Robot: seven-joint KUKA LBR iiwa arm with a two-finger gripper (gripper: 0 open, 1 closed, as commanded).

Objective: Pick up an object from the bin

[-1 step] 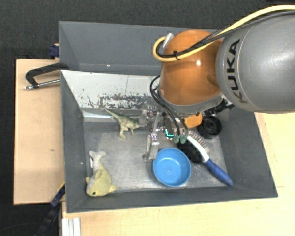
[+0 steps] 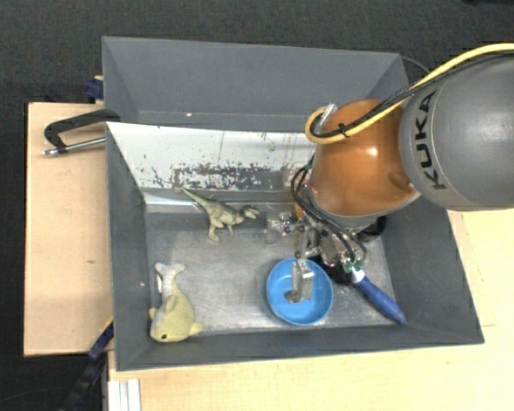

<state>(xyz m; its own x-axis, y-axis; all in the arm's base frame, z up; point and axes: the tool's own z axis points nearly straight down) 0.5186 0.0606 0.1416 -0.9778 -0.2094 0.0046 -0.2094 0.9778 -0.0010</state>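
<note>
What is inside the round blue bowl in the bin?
The gripper is over the middle of the bowl. Around it only the bare blue floor shows. The part under the gripper is covered, so anything there cannot be seen.

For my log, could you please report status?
Gripper over round blue plastic scoop, near right. Tan toy dinosaur, yellow plush whale apart, nothing obstructing.
</note>
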